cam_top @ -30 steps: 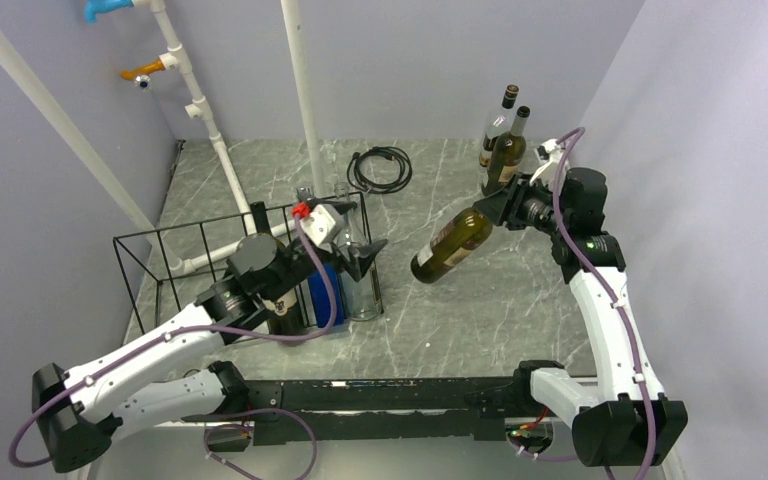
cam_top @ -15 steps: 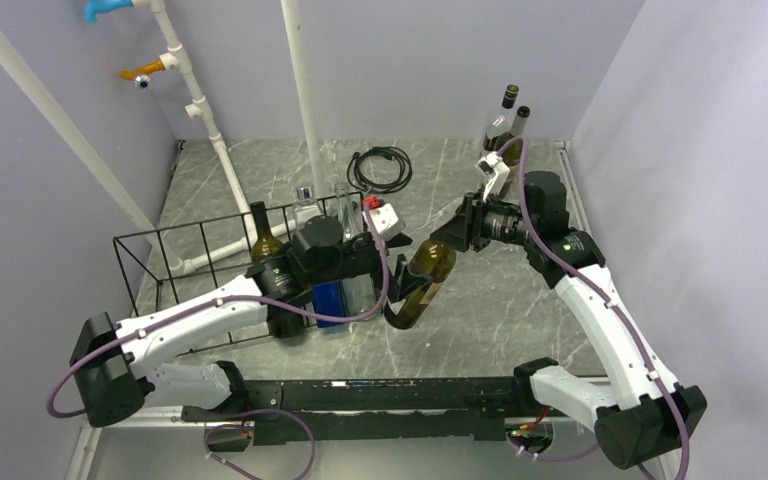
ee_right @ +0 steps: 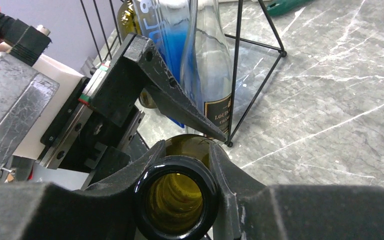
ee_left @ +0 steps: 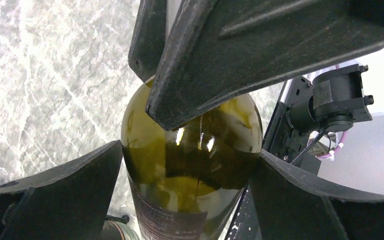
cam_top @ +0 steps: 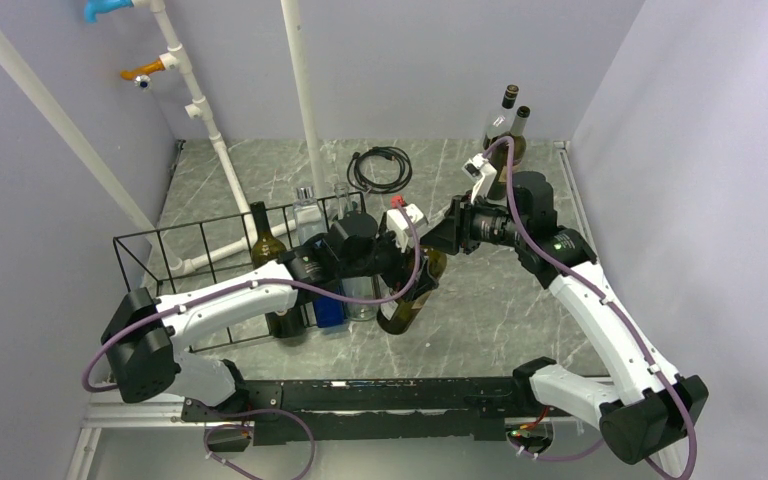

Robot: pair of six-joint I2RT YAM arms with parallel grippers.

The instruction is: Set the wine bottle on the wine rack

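two hands now meet on one wine bottle (cam_top: 407, 303). a second ago the right hand (cam_top: 440, 243) carried it alone, tilted, out over the marble at 3 o'clock of the wine rack (cam_top: 160, 262). since then it has swung the bottle toward 9 o'clock and lower, so the base hangs just beside the rack's right-hand edge. the right hand is clamped on the neck. the left hand (cam_top: 403, 268) has left the rack front and reached across. its fingers (ee_left: 70, 190) are spread wide either side of the bottle's shoulder, very close, though i cannot tell if they press. the bottle leans, neck toward 1 o'clock, base toward 7. whether it touches the tabletop (cam_top: 500, 290) i cannot tell. at its 9 o'clock a clear bottle (ee_right: 212, 65) and a blue-marked bottle (ee_right: 172, 45) stand at the rack's end, its wire corner just beside them. bare marble runs from the wine bottle toward 3 o'clock and toward 12, up to a coiled black cable (cam_top: 380, 167) and two standing bottles (cam_top: 505, 130) in the far corner.
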